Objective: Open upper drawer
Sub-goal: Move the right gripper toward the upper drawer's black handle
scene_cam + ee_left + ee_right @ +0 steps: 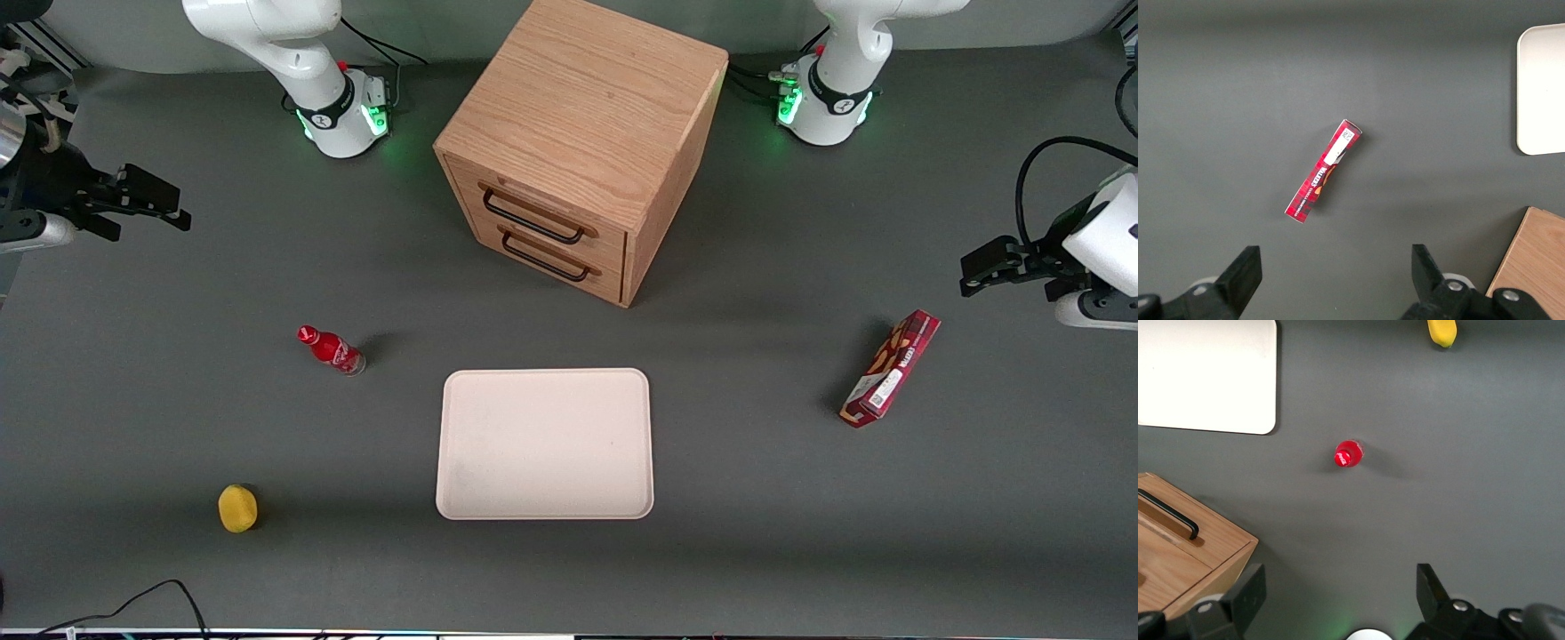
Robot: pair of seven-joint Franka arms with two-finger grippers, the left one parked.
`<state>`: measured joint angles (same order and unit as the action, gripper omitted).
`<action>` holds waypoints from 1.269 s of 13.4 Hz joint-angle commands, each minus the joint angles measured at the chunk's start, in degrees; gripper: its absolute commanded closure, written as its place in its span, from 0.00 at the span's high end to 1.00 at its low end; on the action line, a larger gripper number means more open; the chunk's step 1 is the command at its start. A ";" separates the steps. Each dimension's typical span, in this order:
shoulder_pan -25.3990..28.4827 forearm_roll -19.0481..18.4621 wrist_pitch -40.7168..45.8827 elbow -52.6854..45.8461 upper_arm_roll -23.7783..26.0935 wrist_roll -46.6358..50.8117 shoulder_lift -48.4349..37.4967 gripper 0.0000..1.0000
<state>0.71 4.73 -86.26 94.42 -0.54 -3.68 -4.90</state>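
Observation:
The light-oak cube cabinet (pixel 578 124) stands at the back middle of the table. Its upper drawer (pixel 544 203) is shut, with its thin black bar handle (pixel 532 218) just above the lower drawer's handle (pixel 544 259). My right gripper (pixel 164 203) hangs open and empty above the table, far from the cabinet toward the working arm's end. In the right wrist view the gripper (pixel 1338 581) has its fingers wide apart over bare table, with a corner of the cabinet (pixel 1211 550) and one black handle (pixel 1168 513) beside it; I cannot tell which drawer that handle belongs to.
A red bottle (pixel 331 349) stands on the table nearer the front camera than my gripper. A yellow fruit (pixel 237 508) lies nearer still. A cream tray (pixel 544 498) lies in front of the cabinet. A red snack box (pixel 891 368) lies toward the parked arm's end.

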 commanded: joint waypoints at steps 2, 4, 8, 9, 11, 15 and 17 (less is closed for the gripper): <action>-0.18 -1.21 -0.23 -0.37 0.10 -3.70 0.59 1.00; 0.43 -0.08 0.56 -0.72 0.45 -2.92 1.72 1.00; 1.30 7.05 3.11 -3.00 1.41 -10.01 5.76 1.00; 1.75 7.05 3.20 -3.97 2.72 -12.56 6.56 1.00; 1.93 7.05 4.42 -4.06 5.18 -15.56 7.44 1.00; 1.67 7.14 5.04 -5.56 14.40 -17.57 11.04 1.00; 1.66 9.58 7.15 -6.34 15.83 -21.71 11.49 1.00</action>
<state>2.68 11.30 -82.02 91.29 14.69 -20.83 5.01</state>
